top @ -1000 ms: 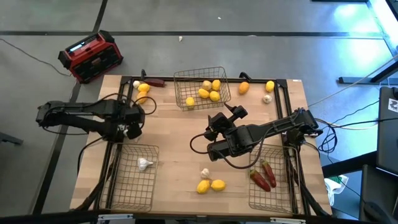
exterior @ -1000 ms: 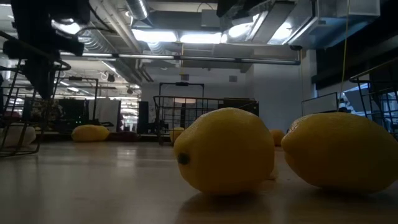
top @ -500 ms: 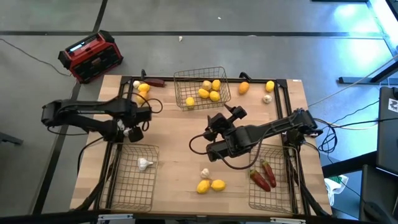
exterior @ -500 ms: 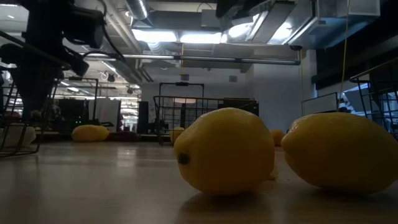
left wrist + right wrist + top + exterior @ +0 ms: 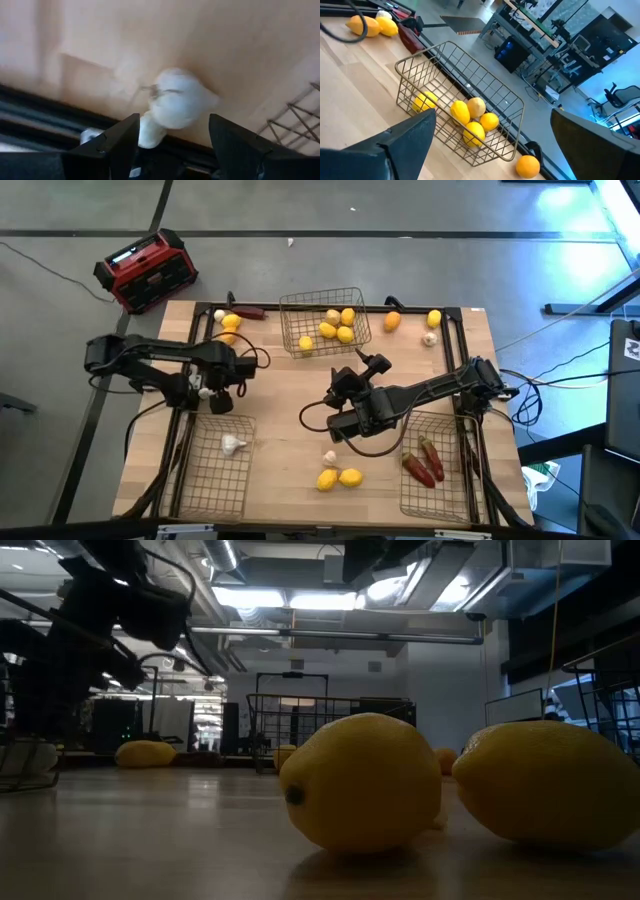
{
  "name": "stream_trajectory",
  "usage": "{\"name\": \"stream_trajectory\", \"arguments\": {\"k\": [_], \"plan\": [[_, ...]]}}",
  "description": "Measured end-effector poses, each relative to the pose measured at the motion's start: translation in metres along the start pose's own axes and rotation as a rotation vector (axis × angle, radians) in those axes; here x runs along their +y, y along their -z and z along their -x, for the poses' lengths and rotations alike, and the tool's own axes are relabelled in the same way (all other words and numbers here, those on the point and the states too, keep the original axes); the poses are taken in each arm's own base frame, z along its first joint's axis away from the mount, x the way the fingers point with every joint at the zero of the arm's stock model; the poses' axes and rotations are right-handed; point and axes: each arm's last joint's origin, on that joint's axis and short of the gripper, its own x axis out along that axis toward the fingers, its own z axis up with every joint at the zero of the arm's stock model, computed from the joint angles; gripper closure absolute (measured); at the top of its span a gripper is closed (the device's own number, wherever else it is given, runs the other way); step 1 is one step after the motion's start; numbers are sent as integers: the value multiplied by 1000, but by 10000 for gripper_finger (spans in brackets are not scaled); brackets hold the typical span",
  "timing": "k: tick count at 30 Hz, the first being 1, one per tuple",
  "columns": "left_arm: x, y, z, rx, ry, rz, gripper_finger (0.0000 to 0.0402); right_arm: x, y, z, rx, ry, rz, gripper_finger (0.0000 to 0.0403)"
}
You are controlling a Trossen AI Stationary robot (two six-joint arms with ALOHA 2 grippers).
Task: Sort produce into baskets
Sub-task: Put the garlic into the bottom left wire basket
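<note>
High view: the left gripper (image 5: 212, 389) is seen at about nine o'clock on the table (image 5: 290, 410), just above the left basket (image 5: 215, 465), with a white garlic bulb (image 5: 207, 392) below its empty, part-open fingers. The left wrist view confirms it: the bulb lies beyond the two dark fingers (image 5: 115, 145), on bare wood with the basket's wire at one edge. One garlic (image 5: 232, 444) is already lying in that basket. The step in hand is judged to be the reaching down to grasp this bulb.

The right gripper (image 5: 362, 367) is held near the table's centre with its jaws wide apart and nothing in them, facing the far basket (image 5: 324, 321) at twelve o'clock, where lemons are gathered.

Next, the bulb must be gripped and brought towards seven o'clock, over the basket's open mesh, and only then released. Loose produce (image 5: 338, 477) remains at six o'clock.
</note>
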Motion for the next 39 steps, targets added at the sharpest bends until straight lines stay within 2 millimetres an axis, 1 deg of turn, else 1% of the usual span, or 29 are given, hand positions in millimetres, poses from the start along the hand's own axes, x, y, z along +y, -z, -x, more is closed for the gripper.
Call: {"name": "stream_trajectory", "arguments": {"k": [3,8,14,19,25,39], "plan": [[-2,-5,-6,63,26,-18,167,0,0,0,0,0,1,13],[-3,-14,-17,143,-23,-3,167,0,0,0,0,0,1,13],[-3,-21,-24,178,-57,13,167,0,0,0,0,0,1,13],[-2,-25,-24,138,-61,24,167,0,0,0,-1,1,0,13],[-4,-34,-24,52,-46,-10,166,0,0,0,-6,5,0,13],[-4,-36,-23,33,-41,-15,166,0,-1,0,-15,10,-6,13]]}}
